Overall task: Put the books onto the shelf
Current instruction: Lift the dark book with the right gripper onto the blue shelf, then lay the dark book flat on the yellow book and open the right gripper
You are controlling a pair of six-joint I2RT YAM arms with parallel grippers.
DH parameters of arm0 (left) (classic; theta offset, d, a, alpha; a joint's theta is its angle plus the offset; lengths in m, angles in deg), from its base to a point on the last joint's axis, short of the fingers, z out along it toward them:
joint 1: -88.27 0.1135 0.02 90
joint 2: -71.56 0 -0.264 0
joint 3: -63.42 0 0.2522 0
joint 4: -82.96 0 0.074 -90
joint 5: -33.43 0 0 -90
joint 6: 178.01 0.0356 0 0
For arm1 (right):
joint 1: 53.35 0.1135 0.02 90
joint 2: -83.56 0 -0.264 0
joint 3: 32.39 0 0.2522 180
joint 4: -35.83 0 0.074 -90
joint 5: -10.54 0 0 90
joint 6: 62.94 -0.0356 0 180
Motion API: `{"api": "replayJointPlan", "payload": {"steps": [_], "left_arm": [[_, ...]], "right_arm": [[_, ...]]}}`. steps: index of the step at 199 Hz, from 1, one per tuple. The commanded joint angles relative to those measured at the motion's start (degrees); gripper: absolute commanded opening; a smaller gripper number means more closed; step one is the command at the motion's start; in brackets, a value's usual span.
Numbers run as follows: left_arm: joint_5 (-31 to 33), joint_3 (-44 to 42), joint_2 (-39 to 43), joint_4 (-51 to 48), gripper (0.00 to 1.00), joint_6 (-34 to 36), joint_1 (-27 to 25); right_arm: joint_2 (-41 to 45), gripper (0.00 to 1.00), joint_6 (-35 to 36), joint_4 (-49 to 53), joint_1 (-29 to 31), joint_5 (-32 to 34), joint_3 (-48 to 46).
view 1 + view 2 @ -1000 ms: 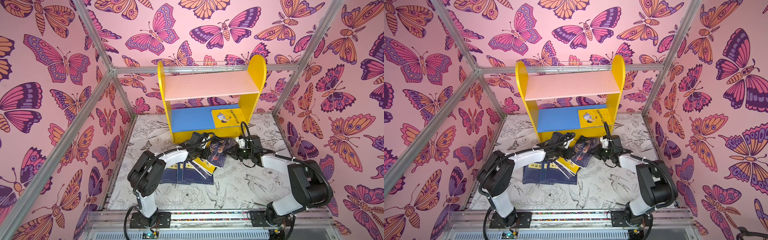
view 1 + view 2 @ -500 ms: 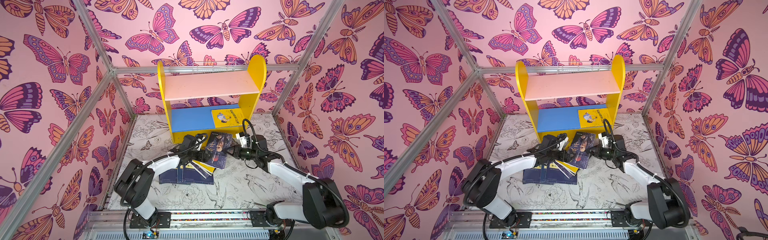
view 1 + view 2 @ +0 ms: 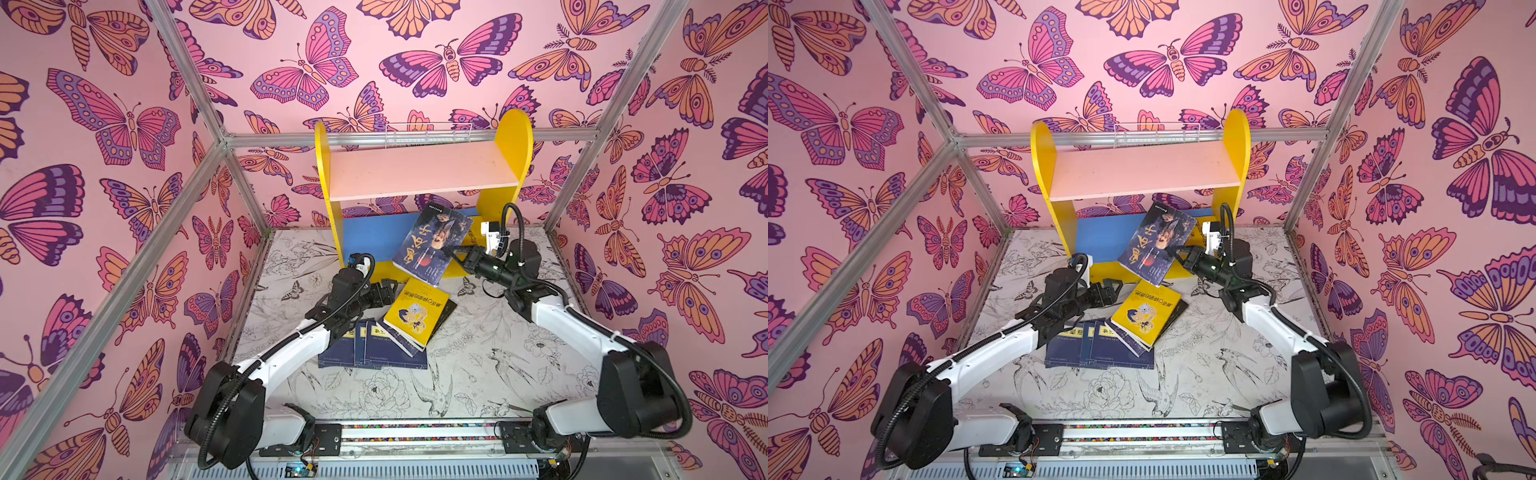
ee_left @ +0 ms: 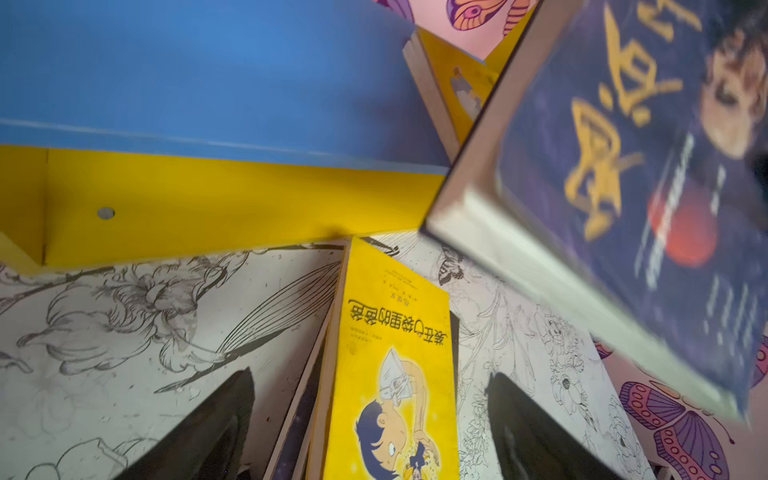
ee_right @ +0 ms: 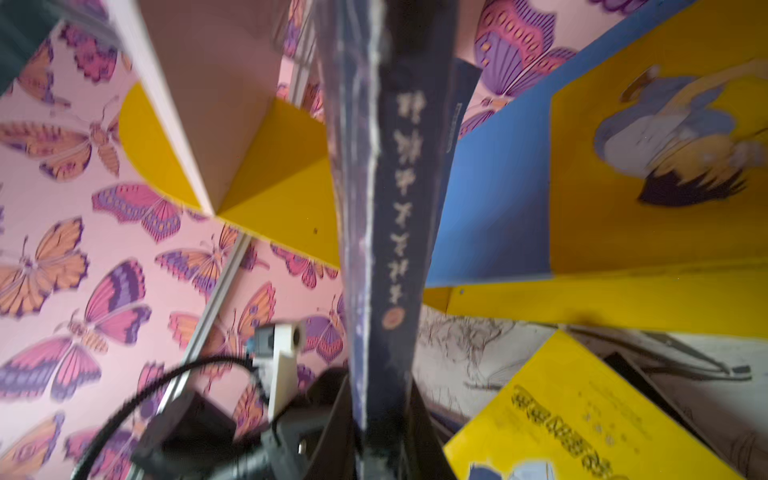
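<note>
We hold the dark portrait book [image 3: 432, 245] by one edge in the right tool [image 3: 456, 254], whose fingers are pressed together on it. The book hangs clear of the surface, just in front of the shelf [image 3: 505, 166], which stands at the surface's far edge. The coming move, we judge, turns on the book's tilt against the lower opening. Its long axis runs slantwise, with the low corner over the yellow base strip [image 4: 228, 199] and the high corner near the front edge of the pink upper board [image 3: 419, 170]. The cover faces up and outward, so the book lies across the opening rather than in line with it. The blue lower board [image 3: 370, 235] lies beyond the book and to the left of the right tool, and a second yellow book [image 5: 665, 166] already rests at the board's right end. We would need to square the book up before pushing it in. The left tool [image 3: 384, 291] is spread and holds nothing. It sits low over the surface at the far left edge of the pile, where a yellow book [image 3: 415, 311] tops the navy books [image 3: 374, 351]. The right arm is the one at the shelf.
</note>
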Motion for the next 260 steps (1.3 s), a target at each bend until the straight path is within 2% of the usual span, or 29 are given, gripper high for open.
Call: {"api": "replayJointPlan", "payload": {"steps": [1,37,73,129,205,217,224,230,239,246,260], "left_arm": [[1.57,-1.72,-0.57,-0.93,0.89,-2.37,-0.11],[2.38,-1.93,0.9,-1.2,0.89,-0.98,-0.12],[2.0,-2.16,0.69,-1.5,0.9,-0.77,-0.19],[1.56,-2.34,0.32,-1.45,0.9,-0.78,-0.69],[1.43,-2.37,0.45,-1.5,0.91,-0.77,-0.82],[1.38,-2.39,0.48,-1.47,0.91,-0.71,-0.91],[1.38,-2.38,0.41,-1.52,0.91,-0.62,-0.91],[1.47,-2.35,0.41,-1.47,0.91,-0.65,-0.91],[1.47,-2.4,0.36,-1.51,0.91,-0.69,-0.91],[1.39,-2.31,0.44,-1.5,0.91,-0.69,-0.91],[1.3,-2.25,0.49,-1.47,0.91,-0.65,-0.91]], "right_arm": [[-2.65,0.0,-11.62,-16.12,0.73,17.66,0.42],[-4.96,0.0,-11.31,-19.05,2.1,32.23,0.64],[-8.8,0.0,-13.48,-22.24,3.37,40.3,0.76],[-14.85,0.0,-16.53,-24.83,8.51,54.55,2.22],[-13.81,0.0,-22.03,-12.2,9.62,60.8,3.63],[-13.3,0.07,-23.44,-8.93,9.63,61.06,3.82],[-13.24,0.19,-24.88,-6.14,9.55,60.7,4.42],[-13.16,0.34,-25.27,-3.61,9.46,60.45,5.08],[-12.86,0.45,-25.08,-1.5,9.31,60.04,5.34],[-12.47,0.5,-25.05,0.64,8.99,58.9,5.62],[-10.99,0.53,-23.83,4.06,8.52,56.91,5.76]]}}
